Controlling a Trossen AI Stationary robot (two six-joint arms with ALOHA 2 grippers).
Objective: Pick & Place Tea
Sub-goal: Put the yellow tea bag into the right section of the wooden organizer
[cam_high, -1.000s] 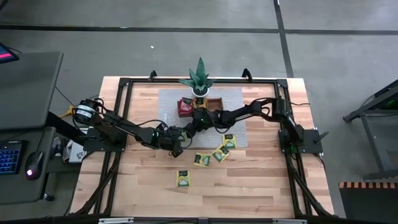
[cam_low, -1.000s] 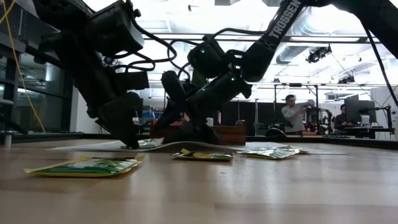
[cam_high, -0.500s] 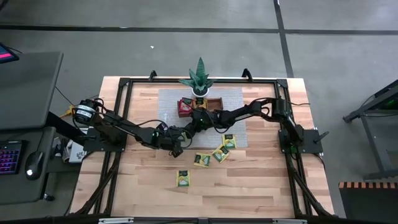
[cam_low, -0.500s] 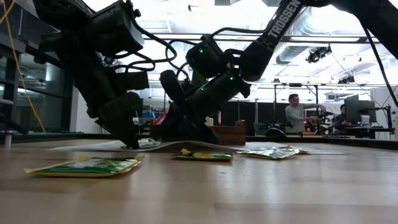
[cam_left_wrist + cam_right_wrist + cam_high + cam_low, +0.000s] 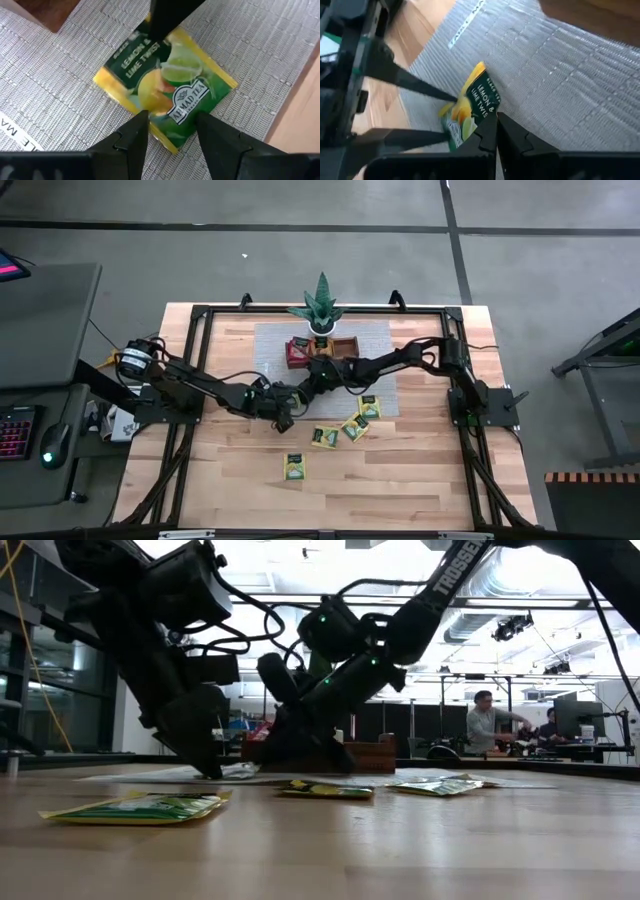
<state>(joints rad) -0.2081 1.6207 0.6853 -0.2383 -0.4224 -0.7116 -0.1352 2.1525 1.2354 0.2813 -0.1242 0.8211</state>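
So there's this light wood desk [image 5: 240,480] with a black frame around it, and a grey woven mat [image 5: 275,345] at the far middle. Both dark arms reach in and meet over the mat's near left corner. At the back of the mat sits the brown wooden tray [image 5: 343,345] with a red packet [image 5: 297,352] in its left part, and a spiky little green plant [image 5: 321,305] in a white pot just behind it.

Right end effector [image 5: 494,131] has its fingers pinched together on one edge of a yellow-green lemon and lime tea packet [image 5: 165,87], which lies on the mat near its corner; in the right wrist view that edge looks tilted up off the mat. Left end effector [image 5: 167,132] is right at the opposite edge of the same packet, fingers apart, one on each side of that edge. Can't tell if they actually touch it.

Four more green and yellow tea packets are loose nearer the front: three in a cluster [image 5: 350,426] at the mat's near right edge, and one on its own [image 5: 293,467] closer to the front edge.

Way back in the room a person [image 5: 486,725] is at a workbench.
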